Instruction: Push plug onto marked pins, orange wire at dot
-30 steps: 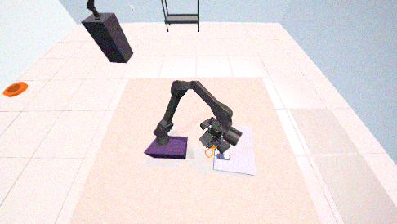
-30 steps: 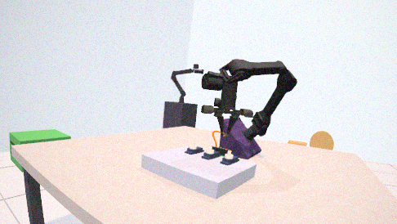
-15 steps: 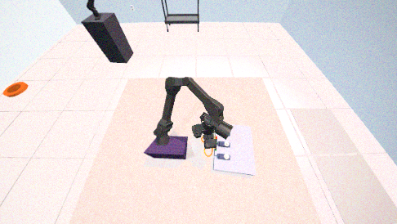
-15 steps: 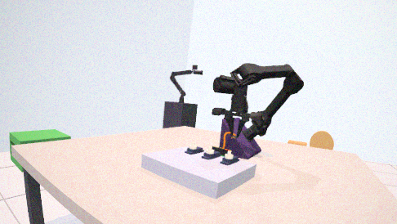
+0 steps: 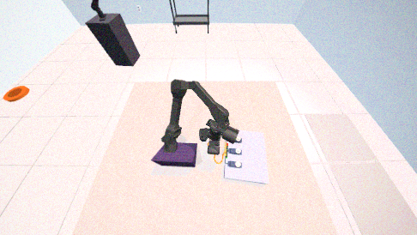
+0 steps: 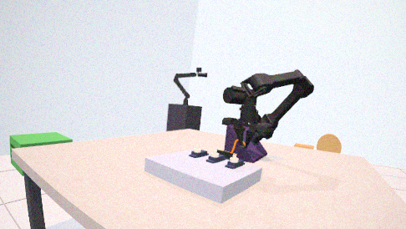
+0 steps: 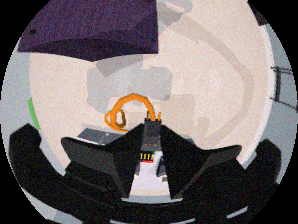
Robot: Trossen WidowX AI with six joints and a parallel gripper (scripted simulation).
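Observation:
My gripper point(image 5: 214, 148) point(image 7: 152, 127) is shut on the dark plug point(image 7: 152, 129), just off the holder's pin edge. Orange wires point(image 5: 219, 163) point(image 6: 234, 146) point(image 7: 134, 96) leave the plug's back and loop to one side. The pale holder block point(image 5: 253, 169) point(image 6: 188, 167) carries three dark blue servos with white horns, one being the middle servo point(image 5: 234, 151). Yellow-tipped pins point(image 7: 147, 156) show beyond the plug between the fingers, with a red band point(image 7: 146, 161) behind them. The plug looks apart from the pins. The dot and the plug's holes cannot be made out.
The purple arm base point(image 5: 178, 155) point(image 6: 255, 154) point(image 7: 95, 27) stands on the table point(image 5: 142, 206) point(image 6: 317, 201) on the side away from the holder. The neighbouring servos point(image 5: 234, 164) point(image 6: 197, 154) rise from the block near the hand. A green box point(image 6: 39, 139) stands beyond the table.

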